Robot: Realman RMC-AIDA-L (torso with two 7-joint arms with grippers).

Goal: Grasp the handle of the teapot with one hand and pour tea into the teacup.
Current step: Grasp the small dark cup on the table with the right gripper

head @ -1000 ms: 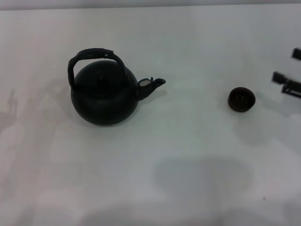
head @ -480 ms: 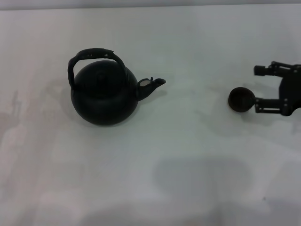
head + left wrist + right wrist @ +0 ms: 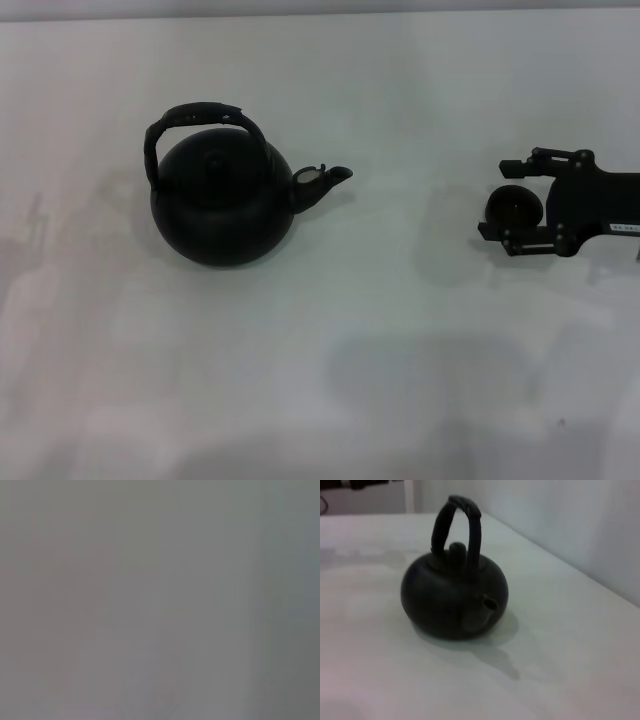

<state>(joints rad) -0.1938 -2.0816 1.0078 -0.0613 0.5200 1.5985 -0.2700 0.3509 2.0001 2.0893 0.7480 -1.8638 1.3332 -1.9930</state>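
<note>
Here the right end effector (image 3: 510, 196) reaches in slanting downward, spread wide, fingers flanking the teacup (image 3: 514, 207).

No readable text, labels or numbers in any view. Right gripper (image 3: 510, 207) arm carries a small pale mark near the right edge, too small to read. Teapot (image 3: 222, 200) and teacup (image 3: 514, 210) are unmarked.

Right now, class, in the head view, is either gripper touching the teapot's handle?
No. The handle arches free over the teapot, while the right gripper sits far off, its jaws around the teacup.
</note>
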